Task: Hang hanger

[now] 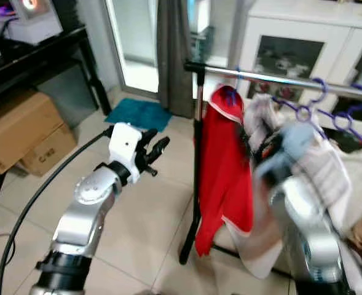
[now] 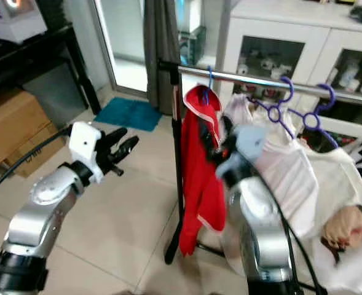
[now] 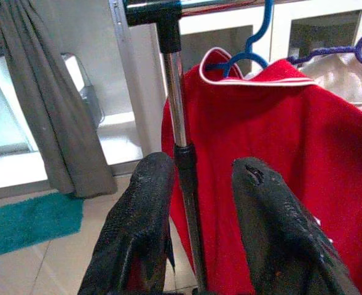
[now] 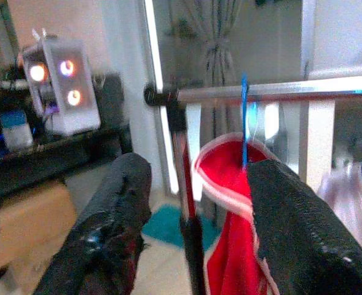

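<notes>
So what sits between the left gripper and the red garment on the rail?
In the eye views only bare floor tiles and the rack's upright post separate the left gripper from the red garment; the left wrist view shows that post between its open fingers.

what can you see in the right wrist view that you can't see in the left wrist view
The right wrist view alone has the white computer case with glowing fans on a dark desk, with the open right hand in front. The left wrist view alone has purple hangers beside the blue one and the open left hand. Both share the rack's rail and post, the red garment on its blue hanger, the grey curtain and the teal mat.
</notes>
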### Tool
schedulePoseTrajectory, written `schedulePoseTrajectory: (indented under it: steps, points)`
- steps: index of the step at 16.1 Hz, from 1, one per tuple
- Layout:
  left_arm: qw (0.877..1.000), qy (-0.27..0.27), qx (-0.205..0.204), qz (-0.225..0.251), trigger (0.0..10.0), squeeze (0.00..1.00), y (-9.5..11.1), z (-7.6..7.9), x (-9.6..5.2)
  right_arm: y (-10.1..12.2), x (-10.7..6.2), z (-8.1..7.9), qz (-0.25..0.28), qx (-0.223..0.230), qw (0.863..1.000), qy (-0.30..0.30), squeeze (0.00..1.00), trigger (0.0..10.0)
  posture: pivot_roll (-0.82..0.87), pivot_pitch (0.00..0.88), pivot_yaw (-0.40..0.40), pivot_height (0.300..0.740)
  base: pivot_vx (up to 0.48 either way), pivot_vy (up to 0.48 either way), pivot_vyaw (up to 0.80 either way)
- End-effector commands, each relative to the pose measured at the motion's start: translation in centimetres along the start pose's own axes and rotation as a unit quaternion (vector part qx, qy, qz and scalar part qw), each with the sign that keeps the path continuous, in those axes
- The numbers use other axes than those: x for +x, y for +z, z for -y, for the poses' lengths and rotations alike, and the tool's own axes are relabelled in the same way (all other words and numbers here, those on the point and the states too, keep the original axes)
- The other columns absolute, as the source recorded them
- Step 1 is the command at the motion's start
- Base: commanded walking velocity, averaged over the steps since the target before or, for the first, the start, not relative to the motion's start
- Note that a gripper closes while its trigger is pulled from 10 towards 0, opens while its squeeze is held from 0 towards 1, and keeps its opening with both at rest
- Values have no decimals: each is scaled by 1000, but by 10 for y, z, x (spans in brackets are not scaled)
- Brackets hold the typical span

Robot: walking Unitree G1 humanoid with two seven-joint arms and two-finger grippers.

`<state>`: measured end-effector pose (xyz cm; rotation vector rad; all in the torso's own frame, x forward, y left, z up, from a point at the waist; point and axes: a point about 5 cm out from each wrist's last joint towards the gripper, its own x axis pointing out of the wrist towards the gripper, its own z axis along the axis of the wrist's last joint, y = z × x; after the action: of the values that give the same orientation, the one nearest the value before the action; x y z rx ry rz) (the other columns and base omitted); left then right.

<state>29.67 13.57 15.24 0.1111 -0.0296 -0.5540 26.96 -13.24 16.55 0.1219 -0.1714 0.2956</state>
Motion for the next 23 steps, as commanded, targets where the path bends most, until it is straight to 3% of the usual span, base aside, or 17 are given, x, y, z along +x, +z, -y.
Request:
schedulePoseTrajectory:
  steps: [1, 4, 13, 19, 20, 23]
  points:
    - [1000, 9, 9, 4, 10000, 0, 3, -2, 1, 9, 1, -5, 6, -18, 1000, 8, 1000, 10000, -150, 0, 63, 740, 0, -244, 0]
    - [999, 35, 14, 2, 10000, 0, -1, -6, -3, 7, 3, 6, -13, -42, 999, -32, 1000, 10000, -144, 0, 41, 740, 0, -255, 0]
    - [999, 43, 20, 7, 10000, 0, 3, -8, 3, 6, 8, 9, -25, -20, 999, -40, 1000, 10000, -148, 0, 40, 740, 0, -400, 45]
    - [999, 34, 26, 4, 10000, 0, 0, -6, 3, 8, -7, 15, -26, -8, 997, -76, 1000, 10000, -150, 0, 30, 740, 0, -408, 0]
    - [999, 35, -8, -17, 10000, 0, -6, -5, 3, 8, -8, 14, -25, -7, 996, -80, 1000, 10000, -155, 0, 36, 740, 0, 0, 0]
    - [1000, 26, 4, -8, 10000, 0, -3, -6, 4, 2, -8, 26, -62, -24, 988, -143, 1000, 10000, -153, 0, 36, 740, 0, 160, 0]
